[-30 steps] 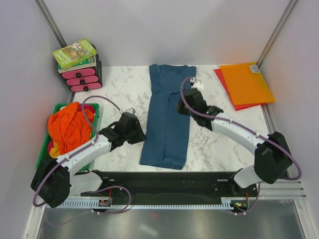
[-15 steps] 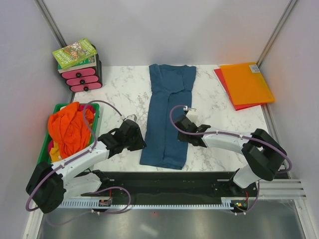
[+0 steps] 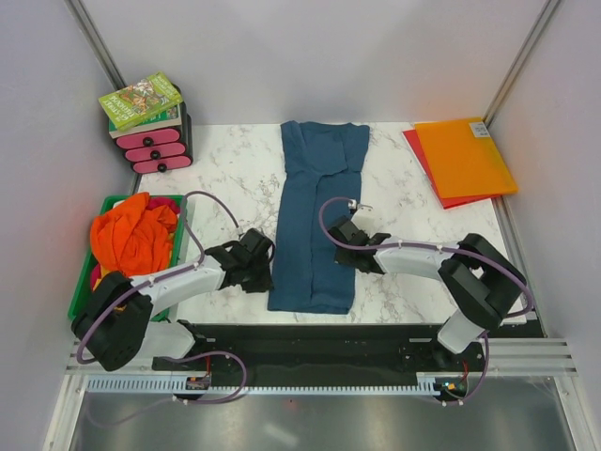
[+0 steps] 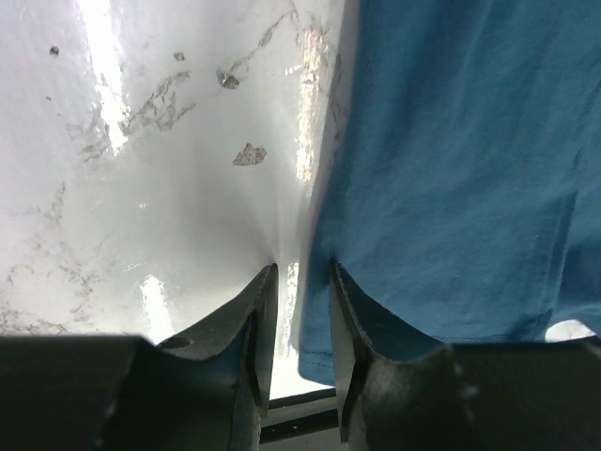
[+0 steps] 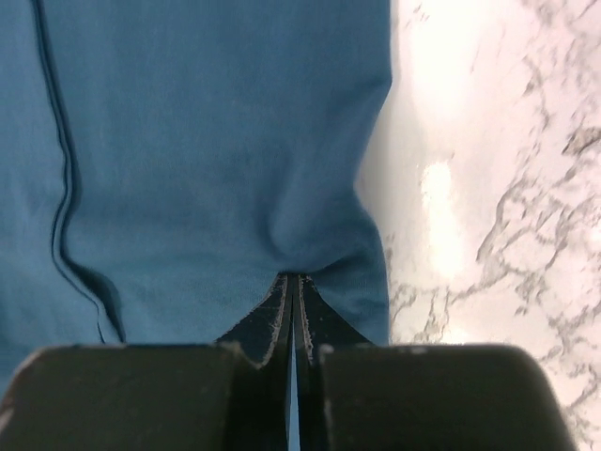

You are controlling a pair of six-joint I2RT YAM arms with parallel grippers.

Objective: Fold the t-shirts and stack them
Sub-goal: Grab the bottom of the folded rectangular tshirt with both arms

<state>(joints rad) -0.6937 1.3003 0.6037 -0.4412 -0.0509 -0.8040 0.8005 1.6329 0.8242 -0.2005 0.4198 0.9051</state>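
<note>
A teal-blue t-shirt (image 3: 317, 216) lies folded into a long strip down the middle of the marble table; it also fills the wrist views (image 4: 460, 160) (image 5: 207, 141). My left gripper (image 3: 259, 267) (image 4: 302, 269) is open at the strip's lower left edge. One finger rests on the table and the other over the cloth, with the hem in the gap. My right gripper (image 3: 340, 246) (image 5: 293, 274) is shut on the strip's right edge, and the fabric puckers at its tips. Orange t-shirts (image 3: 131, 240) are heaped in a green basket (image 3: 79, 293) at the left.
A book (image 3: 141, 101) lies on a small stack of pink drawers (image 3: 155, 150) at the back left. Flat orange and red folders (image 3: 463, 155) sit at the back right. A black rail (image 3: 310, 340) runs along the table's near edge, just below the shirt's hem.
My right gripper came down the shirt's right side toward me and closed on the edge. My left gripper slid nearer, to the strip's lower left edge.
</note>
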